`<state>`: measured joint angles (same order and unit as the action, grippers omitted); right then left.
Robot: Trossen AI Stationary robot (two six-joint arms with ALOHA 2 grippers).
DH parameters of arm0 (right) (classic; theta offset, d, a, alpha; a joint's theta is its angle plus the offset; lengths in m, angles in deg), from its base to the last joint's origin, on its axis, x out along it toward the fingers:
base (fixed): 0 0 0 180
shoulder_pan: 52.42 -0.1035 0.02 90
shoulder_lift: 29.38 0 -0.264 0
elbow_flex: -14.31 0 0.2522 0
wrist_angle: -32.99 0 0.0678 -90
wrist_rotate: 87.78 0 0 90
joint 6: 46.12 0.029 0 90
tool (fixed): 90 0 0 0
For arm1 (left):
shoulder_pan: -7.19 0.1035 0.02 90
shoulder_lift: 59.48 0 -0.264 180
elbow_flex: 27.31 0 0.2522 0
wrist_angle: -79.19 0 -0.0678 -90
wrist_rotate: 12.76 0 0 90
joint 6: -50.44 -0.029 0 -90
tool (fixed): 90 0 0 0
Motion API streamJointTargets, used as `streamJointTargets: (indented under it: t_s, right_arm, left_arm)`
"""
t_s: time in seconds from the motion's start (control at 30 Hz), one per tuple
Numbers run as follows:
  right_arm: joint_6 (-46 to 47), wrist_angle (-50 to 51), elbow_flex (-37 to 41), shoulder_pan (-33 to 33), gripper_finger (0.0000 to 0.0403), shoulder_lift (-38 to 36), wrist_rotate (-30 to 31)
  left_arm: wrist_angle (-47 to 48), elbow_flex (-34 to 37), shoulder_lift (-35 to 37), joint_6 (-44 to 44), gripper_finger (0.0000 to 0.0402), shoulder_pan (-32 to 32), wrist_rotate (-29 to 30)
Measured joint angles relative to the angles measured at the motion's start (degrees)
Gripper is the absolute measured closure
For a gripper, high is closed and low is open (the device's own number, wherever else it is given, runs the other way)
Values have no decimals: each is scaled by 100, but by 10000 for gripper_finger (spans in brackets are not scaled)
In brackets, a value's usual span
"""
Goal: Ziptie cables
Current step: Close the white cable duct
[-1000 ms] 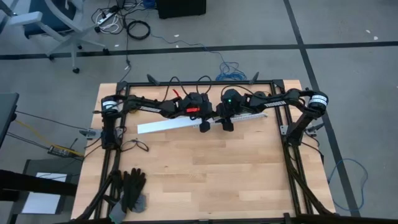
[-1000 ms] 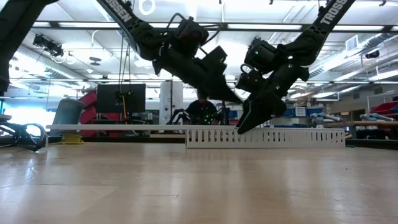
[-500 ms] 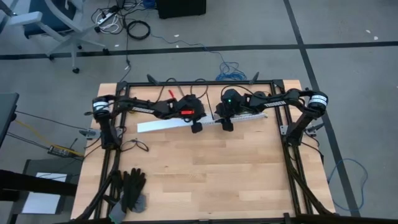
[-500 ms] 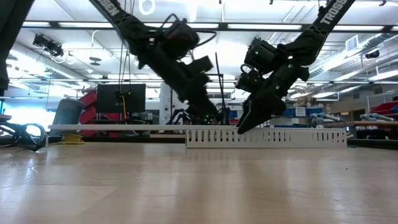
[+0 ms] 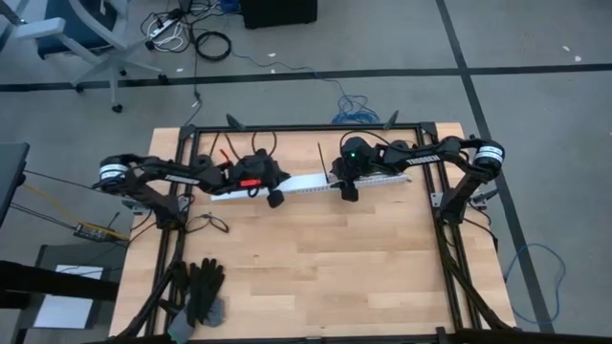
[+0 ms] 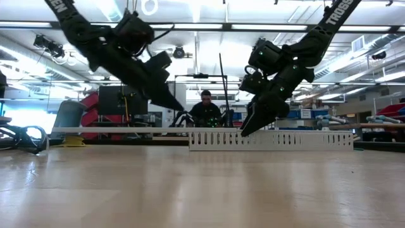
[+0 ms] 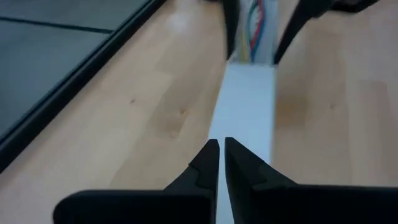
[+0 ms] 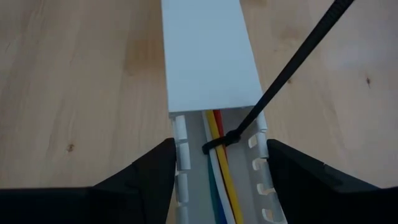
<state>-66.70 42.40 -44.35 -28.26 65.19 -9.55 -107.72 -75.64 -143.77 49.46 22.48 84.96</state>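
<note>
Cables (image 8: 219, 168) lie inside the long white channel (image 5: 306, 183) on our wooden counter (image 5: 316, 258), near its far edge. We see our right pincer (image 8: 217, 180) spread wide, one finger on each side of the channel. Our left pincer (image 7: 218, 163) is pressed together over the channel's closed white lid (image 7: 245, 118). A thin black ziptie (image 8: 273, 90) loops around the red, yellow and white cables, its tail sticking up.

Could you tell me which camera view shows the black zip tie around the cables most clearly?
The right wrist view: the black zip tie loops the cables inside the white channel, its tail rising away. The high view and low view show only the upright tail; the left wrist view shows the cables, not the tie.
</note>
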Motion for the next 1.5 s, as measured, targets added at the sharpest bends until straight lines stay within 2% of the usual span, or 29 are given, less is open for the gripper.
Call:
streamJointTargets:
  t_s: [0.2,0.47,0.77,1.03,1.5]
  right_arm:
    - [18,-12,0,2,178,0,1]
    - [105,-38,0,4,178,0,-3]
    - [294,-63,0,4,178,0,-3]
    - [296,-74,2,-4,179,0,-17]
    - [289,-93,2,-7,179,0,-108]
  left_arm:
    - [-108,184,122,-11,401,2,132]
    - [-267,99,-355,-10,402,5,-264]
    - [-387,-544,-1031,-290,402,25,-401]
    - [-315,-932,-1583,-309,402,94,-822]
    - [409,-1989,-2280,-474,401,162,-1282]
